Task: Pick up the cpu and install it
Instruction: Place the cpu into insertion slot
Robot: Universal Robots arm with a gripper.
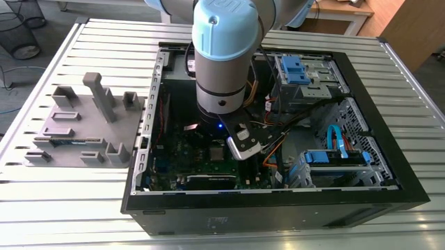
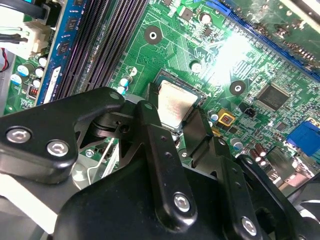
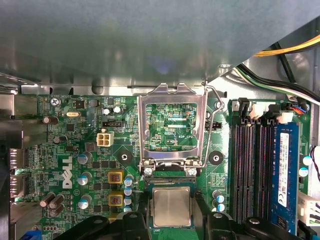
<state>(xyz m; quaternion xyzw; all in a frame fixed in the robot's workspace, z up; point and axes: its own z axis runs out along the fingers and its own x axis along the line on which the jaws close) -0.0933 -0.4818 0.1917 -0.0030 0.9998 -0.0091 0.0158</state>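
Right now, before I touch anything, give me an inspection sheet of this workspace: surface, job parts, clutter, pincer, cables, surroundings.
Surface: slatted metal table, bearing an open computer case.
Job's things: cpu lies flat at the socket on the green board; the socket's metal frame is swung open.
Clutter: grey fixture beside the case, on the exterior view's left.
Pincer: pincer is inside the case, right at the cpu; grip unclear.
Cables: bundle by the case wall, apart from the socket.
Surroundings: wire basket and wooden desk beyond the table.
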